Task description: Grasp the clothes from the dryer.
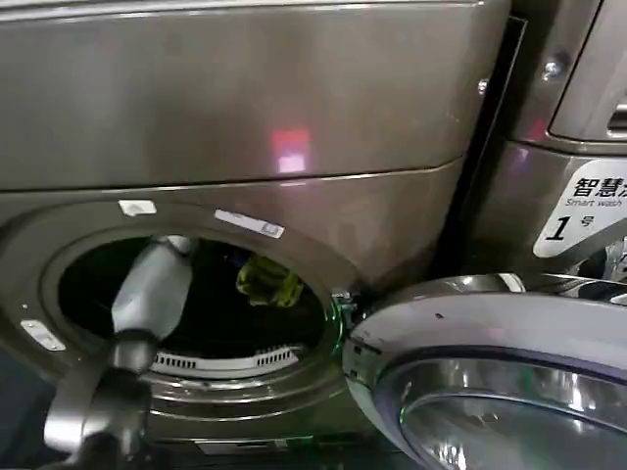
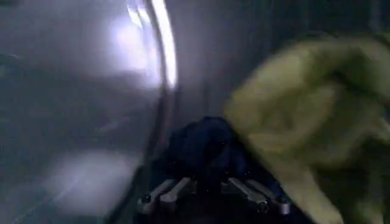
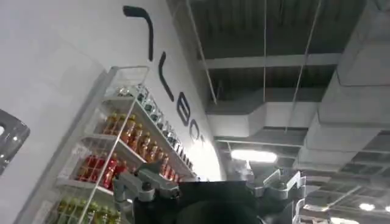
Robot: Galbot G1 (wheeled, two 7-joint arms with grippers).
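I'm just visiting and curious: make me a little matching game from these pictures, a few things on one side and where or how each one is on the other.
Things:
1. clothes
2. dryer door
3. left tool
4. right tool

Places or states:
A. swung open
B. aimed up toward the ceiling
C. inside the drum, close to the fabric
D. yellow-green and dark blue bundle in the drum

Pairs: 1-D, 2-A, 3-C, 4-B
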